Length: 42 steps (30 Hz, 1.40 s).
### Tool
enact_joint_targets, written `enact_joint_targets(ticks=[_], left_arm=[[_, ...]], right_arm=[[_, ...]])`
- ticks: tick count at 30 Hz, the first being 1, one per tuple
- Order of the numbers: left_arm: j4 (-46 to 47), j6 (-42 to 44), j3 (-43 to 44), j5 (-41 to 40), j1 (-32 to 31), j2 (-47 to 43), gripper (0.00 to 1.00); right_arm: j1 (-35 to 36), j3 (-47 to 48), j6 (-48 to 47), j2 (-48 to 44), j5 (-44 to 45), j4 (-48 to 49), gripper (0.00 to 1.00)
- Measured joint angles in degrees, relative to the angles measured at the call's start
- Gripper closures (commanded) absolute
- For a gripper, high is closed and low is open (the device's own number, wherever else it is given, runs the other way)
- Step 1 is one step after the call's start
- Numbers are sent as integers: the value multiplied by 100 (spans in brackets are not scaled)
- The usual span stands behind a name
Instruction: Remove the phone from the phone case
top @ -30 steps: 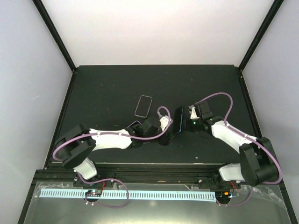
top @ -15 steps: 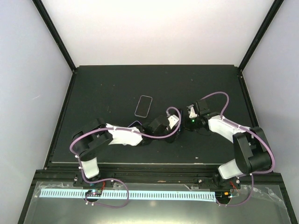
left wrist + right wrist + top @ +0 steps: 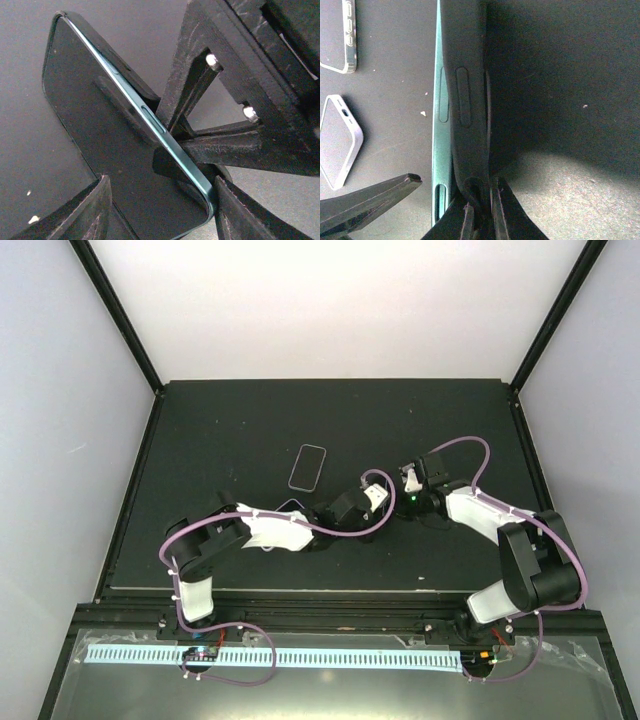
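Phone (image 3: pixel 115 150) stands edgewise between my left gripper's (image 3: pixel 161 184) spread fingers; I cannot tell whether they actually squeeze it. My right gripper (image 3: pixel 480 215) is clamped on the phone case (image 3: pixel 470 75) wall, the phone's teal edge partly out of it. Two other phones (image 3: pixel 337 140) lie just beside on the tabletop (image 3: pixel 570 60).

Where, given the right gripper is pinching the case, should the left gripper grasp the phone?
Probably the phone at its near end, by the teal side rail, approached from the screen side opposite the right gripper: that rail stands clear of the case, leaving room.
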Motion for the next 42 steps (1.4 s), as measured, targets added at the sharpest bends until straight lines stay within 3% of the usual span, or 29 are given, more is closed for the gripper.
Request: enact_joint_targets(ticks=[15, 22, 32, 42], left_arm=[[-55, -50, 212, -866, -131, 0, 64], [-68, -39, 212, -1298, -216, -44, 64], [-179, 50, 201, -1878, -232, -76, 98], [-39, -101, -168, -2015, -225, -610, 99]], right_arm=[[-13, -85, -26, -358, -155, 319, 99], [-15, -85, -107, -354, -302, 474, 99], [-22, -92, -31, -361, -597, 688, 99], [166, 129, -387, -662, -188, 315, 99]])
